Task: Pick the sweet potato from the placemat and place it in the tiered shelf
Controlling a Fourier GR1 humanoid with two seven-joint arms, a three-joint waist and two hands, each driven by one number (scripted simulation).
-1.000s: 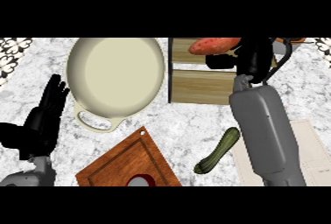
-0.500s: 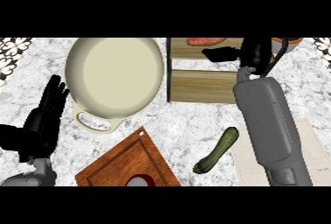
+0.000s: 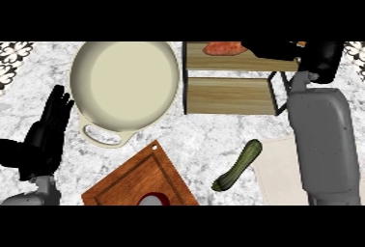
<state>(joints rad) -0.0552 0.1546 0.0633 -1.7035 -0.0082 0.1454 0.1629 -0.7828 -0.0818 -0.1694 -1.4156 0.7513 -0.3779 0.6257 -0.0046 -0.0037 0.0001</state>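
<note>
sweet potato (image 3: 224, 48) on tiered shelf (image 3: 230, 95), one zucchini (image 3: 238, 165), one pan (image 3: 122, 87)

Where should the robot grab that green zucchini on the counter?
Probably around the middle of the zucchini, coming straight down from above. It lies flat on the counter, long and slim, slanting up to the right, so fingers should close across its narrow width.

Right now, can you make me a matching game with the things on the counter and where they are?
Things:
1. orange sweet potato
2. long green zucchini
3. big cream oval pan
4. reddish wooden cutting board

Places:
A. beside the pale placemat
B. at the bottom edge, in the middle
C. on the wooden tiered shelf
D. left of the shelf

Pairs: 1-C, 2-A, 3-D, 4-B
</note>
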